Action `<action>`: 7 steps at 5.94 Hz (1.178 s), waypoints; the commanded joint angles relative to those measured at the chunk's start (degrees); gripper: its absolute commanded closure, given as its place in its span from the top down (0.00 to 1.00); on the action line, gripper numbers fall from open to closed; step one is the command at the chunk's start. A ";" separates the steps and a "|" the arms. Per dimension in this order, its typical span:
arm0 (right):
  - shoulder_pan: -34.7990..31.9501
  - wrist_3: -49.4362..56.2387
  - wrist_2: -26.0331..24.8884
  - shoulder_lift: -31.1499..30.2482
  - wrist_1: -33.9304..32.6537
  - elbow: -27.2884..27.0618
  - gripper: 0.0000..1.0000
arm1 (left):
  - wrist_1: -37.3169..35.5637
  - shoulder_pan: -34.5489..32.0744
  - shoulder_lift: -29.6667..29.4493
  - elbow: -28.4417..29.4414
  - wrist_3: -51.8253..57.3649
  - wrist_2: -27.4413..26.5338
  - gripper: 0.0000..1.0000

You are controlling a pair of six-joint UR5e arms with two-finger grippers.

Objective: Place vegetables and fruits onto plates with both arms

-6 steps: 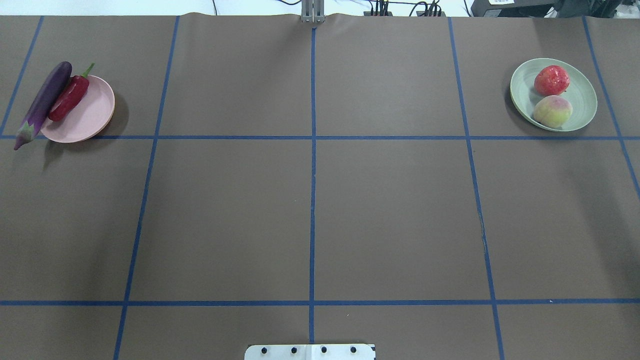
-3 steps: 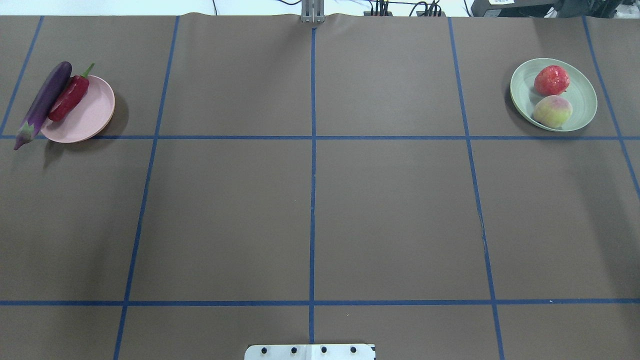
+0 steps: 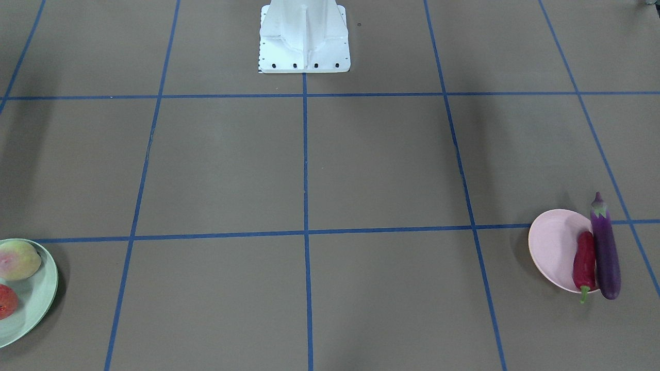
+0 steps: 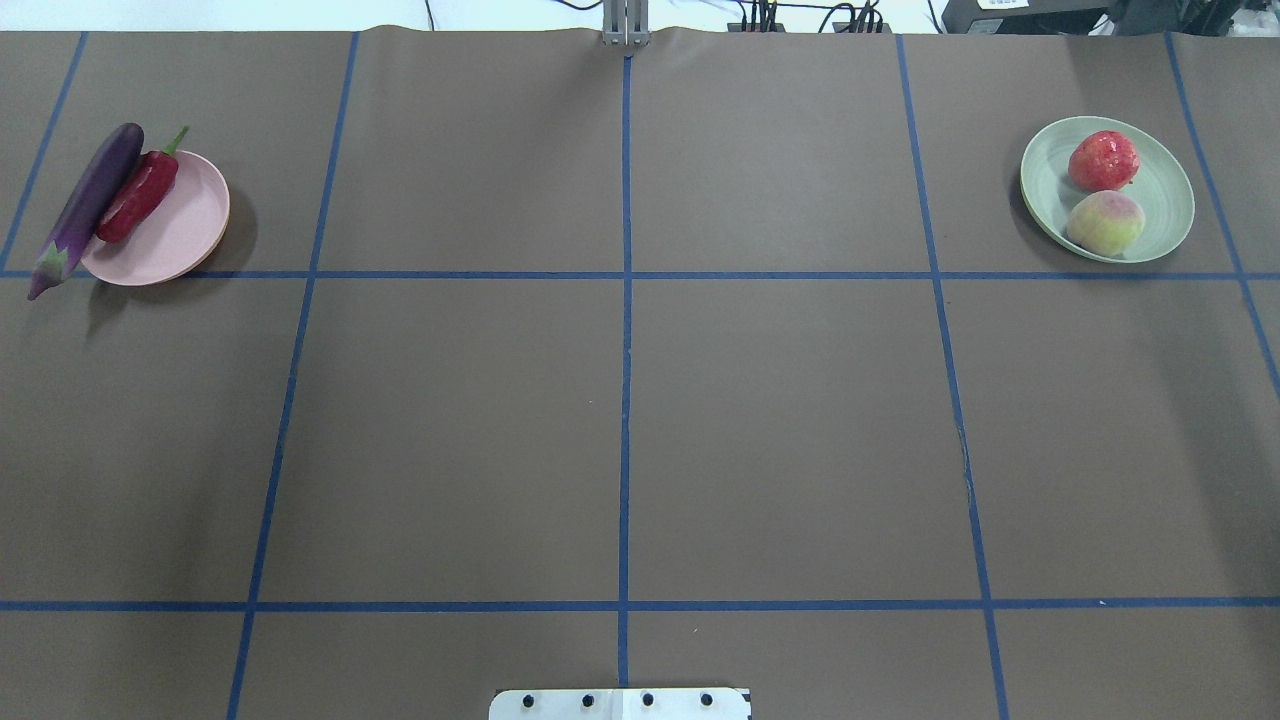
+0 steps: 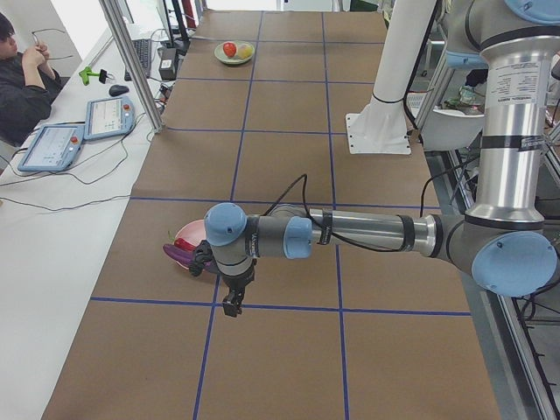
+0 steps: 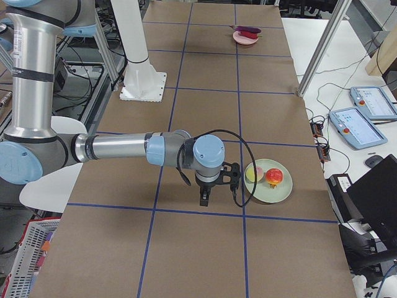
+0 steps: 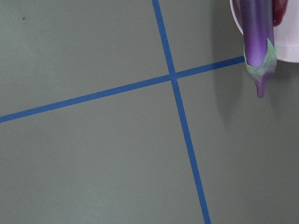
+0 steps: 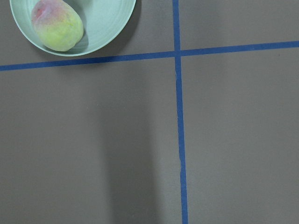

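The purple eggplant (image 4: 85, 210) leans along the outer rim of the pink plate (image 4: 185, 235), its cap end off the plate. The red chili pepper (image 4: 138, 196) lies on that plate beside it. On the mint green plate (image 4: 1040, 190) sit the red-orange fruit (image 4: 1103, 161) and the yellow-green fruit (image 4: 1105, 223). My left gripper (image 5: 232, 304) hangs well above the table near the pink plate (image 5: 189, 234); my right gripper (image 6: 203, 200) hangs beside the green plate (image 6: 268, 191). Both show only in the side views, and both are open.
The white base block (image 3: 304, 41) stands at the robot's edge of the brown table with its blue tape grid. A person (image 5: 22, 74) sits at a side table with tablets (image 5: 52, 144). Metal frame posts (image 5: 131, 52) stand along the far edge.
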State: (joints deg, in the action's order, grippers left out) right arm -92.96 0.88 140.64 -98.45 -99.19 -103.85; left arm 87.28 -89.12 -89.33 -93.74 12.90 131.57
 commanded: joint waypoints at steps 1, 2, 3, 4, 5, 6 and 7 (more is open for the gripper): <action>0.06 -0.34 0.07 -0.16 5.01 3.28 1.00 | 0.00 0.00 0.04 -0.04 -0.07 0.00 1.00; 0.06 -0.70 -0.02 -0.08 6.36 3.56 1.00 | 0.00 0.00 -0.05 -0.13 -0.07 0.00 1.00; 0.06 -0.61 -0.10 -0.08 6.72 3.39 1.00 | -0.09 0.00 -0.05 -0.39 -0.07 0.00 1.00; 0.06 -0.61 -0.11 0.10 6.73 3.21 1.00 | -0.17 0.00 -0.05 -0.48 -0.07 0.00 1.00; 0.06 -0.70 -0.11 0.27 6.73 3.04 1.00 | -0.18 0.00 -0.05 -0.48 -0.07 0.00 1.00; 0.06 -0.70 -0.11 0.36 6.73 3.04 1.00 | -0.18 0.00 -0.05 -0.48 -0.07 0.00 1.00; 0.06 -0.70 -0.11 0.54 6.73 3.12 1.00 | -0.18 0.00 -0.05 -0.22 -0.07 0.00 1.00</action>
State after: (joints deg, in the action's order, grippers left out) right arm -92.90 0.18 140.54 -98.06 -92.47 -100.77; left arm 87.10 -89.12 -89.39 -94.13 12.83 131.57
